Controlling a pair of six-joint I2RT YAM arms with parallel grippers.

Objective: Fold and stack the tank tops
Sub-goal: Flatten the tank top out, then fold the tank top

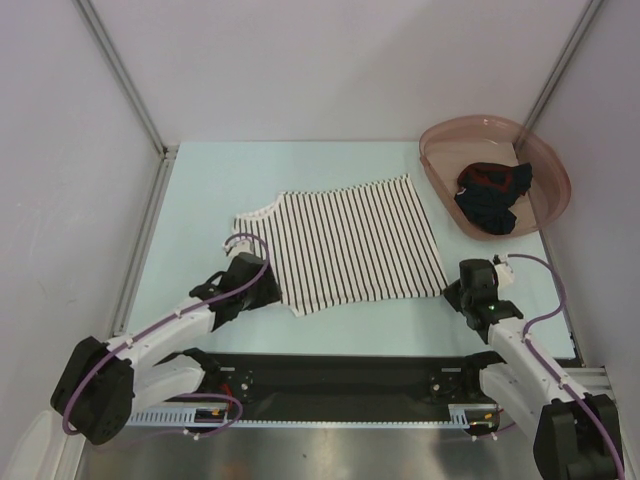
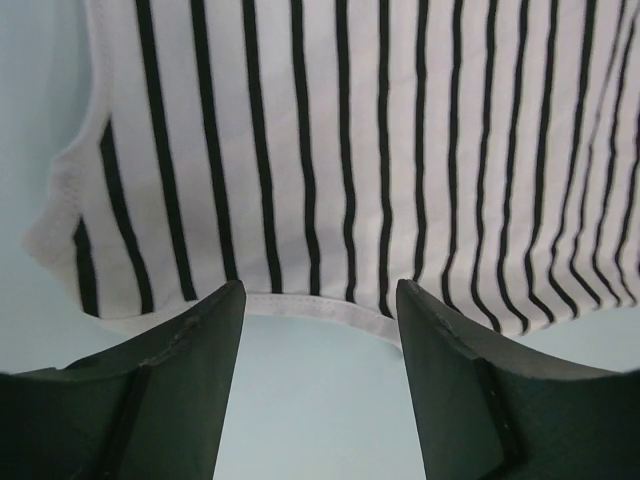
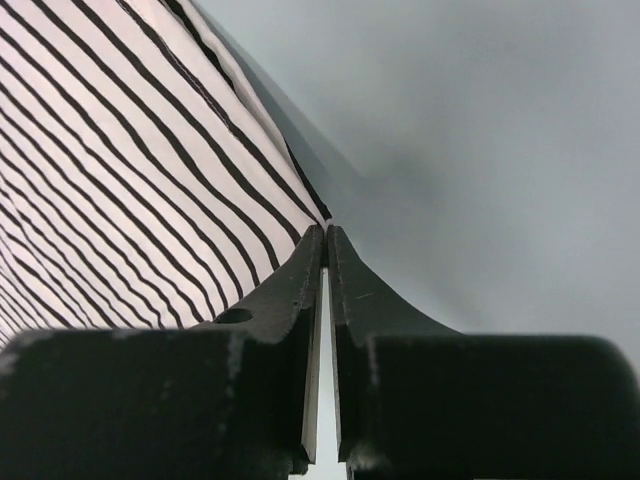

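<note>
Top external: striped tank top (image 1: 345,240) flat mid-counter, dark tank top (image 1: 492,197) in basin (image 1: 480,145). Right hand (image 3: 326,232) pinched on hem corner; left hand (image 2: 320,300) agape at hem. Push left under, clamp, lift level.

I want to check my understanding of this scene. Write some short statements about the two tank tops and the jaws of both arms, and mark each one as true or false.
1. The striped tank top lies spread flat on the table. True.
2. The dark tank top also lies flat on the table. False: it sits bunched inside the pink basin at the far right corner.
3. The jaws of the left gripper are closed. False: they stand open, just in front of the striped top's near hem.
4. The jaws of the right gripper are almost together, at a near corner of the striped top. True.
</note>
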